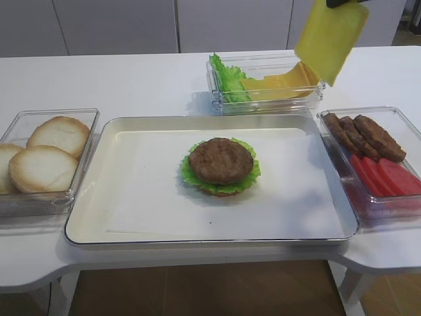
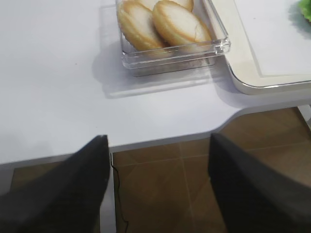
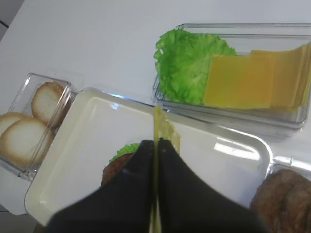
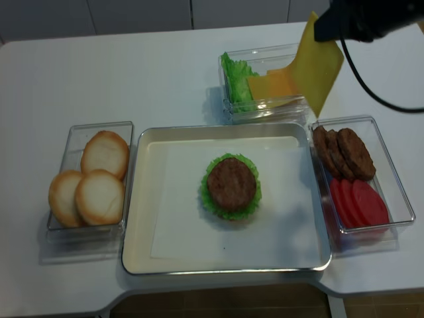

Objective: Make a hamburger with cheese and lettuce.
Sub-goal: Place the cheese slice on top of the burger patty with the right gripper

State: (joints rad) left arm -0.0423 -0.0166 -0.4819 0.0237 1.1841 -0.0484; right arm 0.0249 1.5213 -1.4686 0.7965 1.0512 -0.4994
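Observation:
The hamburger sits in the middle of the white tray: a brown patty on frilly green lettuce over a thin bun base. My right gripper hangs high above the back right box, shut on the top edge of one yellow cheese slice, which dangles below it. In the right wrist view the cheese shows edge-on between the closed jaws of the right gripper, with the hamburger partly hidden behind them. My left gripper is open and holds nothing, off the table's front left edge over the floor.
A clear box of pale bun halves stands left of the tray. At the back, a clear box holds green leaves and a fanned cheese stack. To the right, a third box holds dark patties and red slices.

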